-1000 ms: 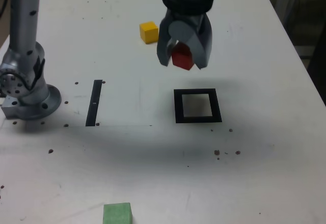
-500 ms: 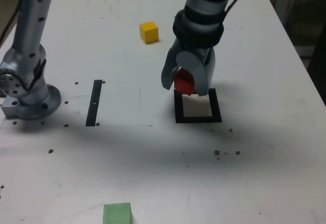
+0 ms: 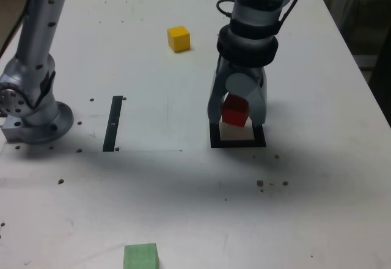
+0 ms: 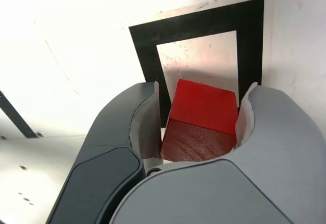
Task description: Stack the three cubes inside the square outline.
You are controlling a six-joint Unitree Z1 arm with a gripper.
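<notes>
Exterior view, going from the near edge to the far one: the green cube (image 3: 141, 257) lies alone at the front of the white desk (image 3: 317, 208), well apart from everything else. Further in, the thin black strip (image 3: 113, 123) lies toward the exterior view's left, near the arm's base (image 3: 33, 113).

In the middle the tool (image 3: 237, 117) hangs over the square outline (image 3: 237, 140), clamped on the red cube (image 3: 234, 110). The wrist view confirms this — the two grey jaws press the red cube from both sides, and the white centre of the outline shows just beyond it. The cube looks slightly tilted in the grip, and whether it already touches the desk I cannot tell (its underside is hidden). I judge it is held low and over the white centre so that, when released, it lands inside the border and makes the base of the stack.

Farthest away, the yellow cube (image 3: 178, 38) waits toward the back of the desk — it and the green one are not yet stacked.
</notes>
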